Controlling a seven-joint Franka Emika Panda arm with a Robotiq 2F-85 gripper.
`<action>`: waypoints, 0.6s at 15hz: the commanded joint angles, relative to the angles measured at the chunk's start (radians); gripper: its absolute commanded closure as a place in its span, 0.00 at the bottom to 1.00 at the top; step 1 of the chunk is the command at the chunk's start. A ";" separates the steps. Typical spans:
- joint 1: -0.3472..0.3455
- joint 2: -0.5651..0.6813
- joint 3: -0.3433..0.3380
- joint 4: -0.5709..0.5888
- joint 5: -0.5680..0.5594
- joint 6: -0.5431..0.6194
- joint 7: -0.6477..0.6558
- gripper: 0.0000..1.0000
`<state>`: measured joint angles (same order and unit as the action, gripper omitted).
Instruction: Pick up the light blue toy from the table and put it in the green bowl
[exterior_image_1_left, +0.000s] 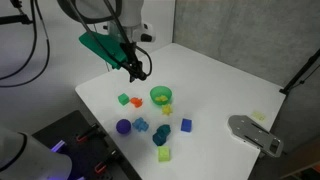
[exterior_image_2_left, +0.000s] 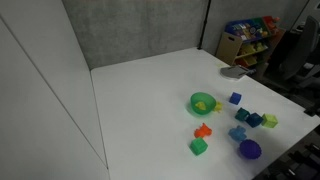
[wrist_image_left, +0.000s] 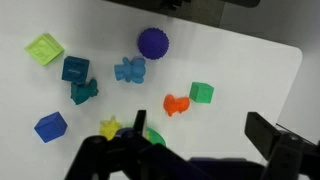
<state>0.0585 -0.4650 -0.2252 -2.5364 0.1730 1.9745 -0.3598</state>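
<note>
The gripper (exterior_image_1_left: 137, 70) is hovering above the white table (exterior_image_1_left: 220, 80), over its far left part, up and to the left of the green bowl (exterior_image_1_left: 161, 96). In the wrist view its two dark fingers (wrist_image_left: 272, 138) are standing wide apart, and nothing is sitting between them; the gripper is holding no toy.

The light blue toy (exterior_image_1_left: 142, 125) is lying on the table, outside the bowl and nearer than it. It is sitting just right of the purple ball (exterior_image_1_left: 123, 126) and just left of two teal pieces (exterior_image_1_left: 161, 136). In the wrist view the light blue toy (wrist_image_left: 128, 70) is showing just below the ball (wrist_image_left: 153, 42), with a teal cube (wrist_image_left: 75, 69) to its left.

The bowl is standing upright near the table's middle. A small yellow star (exterior_image_1_left: 166, 110) is lying just beside its near rim. An orange toy (exterior_image_1_left: 136, 101) and a green cube (exterior_image_1_left: 124, 99) are lying to the left of the bowl, close to each other. A blue cube (exterior_image_1_left: 186, 125) is lying to the near right of the bowl, and a lime cube (exterior_image_1_left: 164, 154) is sitting nearest of all the toys.

A grey object (exterior_image_1_left: 255, 135) is lying at the table's right edge, well apart from the toys; its kind is not clear.

In an exterior view, the bowl (exterior_image_2_left: 203, 103) is standing left of the light blue toy (exterior_image_2_left: 238, 132).
</note>
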 joint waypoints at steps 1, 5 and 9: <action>-0.026 0.003 0.024 0.002 0.011 -0.004 -0.010 0.00; -0.025 0.013 0.033 0.007 0.005 0.007 -0.002 0.00; -0.017 0.041 0.076 0.021 0.001 0.051 0.019 0.00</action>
<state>0.0475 -0.4522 -0.1885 -2.5365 0.1730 1.9912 -0.3575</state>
